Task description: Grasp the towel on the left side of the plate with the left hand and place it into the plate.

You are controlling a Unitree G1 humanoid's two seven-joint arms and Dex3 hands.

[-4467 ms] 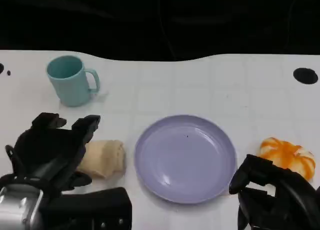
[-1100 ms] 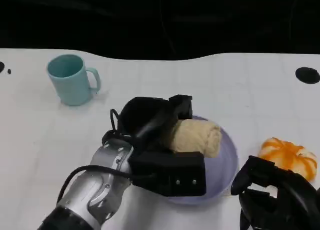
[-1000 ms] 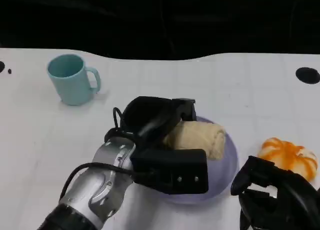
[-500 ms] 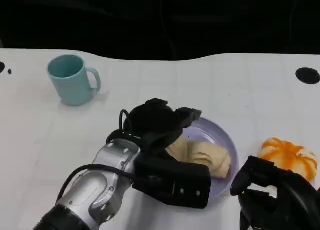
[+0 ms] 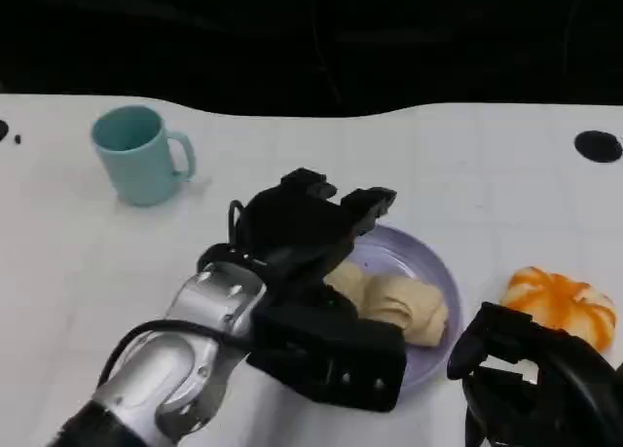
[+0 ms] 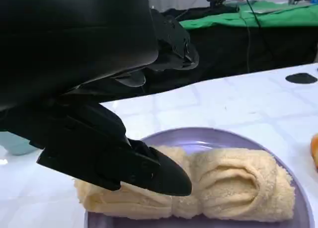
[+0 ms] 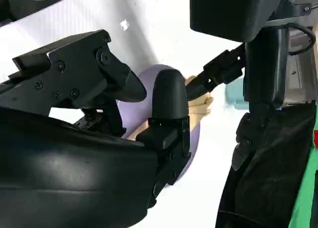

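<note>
- White desk (image 5: pixel 467 165) with a faint grid, dark backdrop behind its far edge; items follow from the near edge outward.
- Right robot hand (image 5: pixel 531 379): at the near right corner, close to the plate rim, fingers curled in with nothing seen in them. Judged idle.
- Left robot hand (image 5: pixel 307 228): above the near-left part of the plate, fingers apart, holding nothing. In the left wrist view one dark finger (image 6: pixel 149 171) lies against or just over the towel; contact cannot be settled.
- Towel (image 5: pixel 389 301): a tan rolled cloth lying on its side inside the lavender plate (image 5: pixel 433 257), across the plate's middle, free of any grip.
- Handling, by judgement: soft, light, compressible terry, not slippery, not fragile. The roll could loosen if pinched by an end. Best hold is across the middle of the roll, fingers on one long side and thumb on the other.
- Plate: shallow, holding the towel and nothing else visible.
- Orange-and-white object (image 5: pixel 560 301): on the desk right of the plate, apart from it; nature uncertain.
- Teal mug (image 5: pixel 141 155): upright at far left, well apart from the plate, handle toward the plate; no contents visible.
- Black round spot (image 5: pixel 595 146): at the far right edge.
</note>
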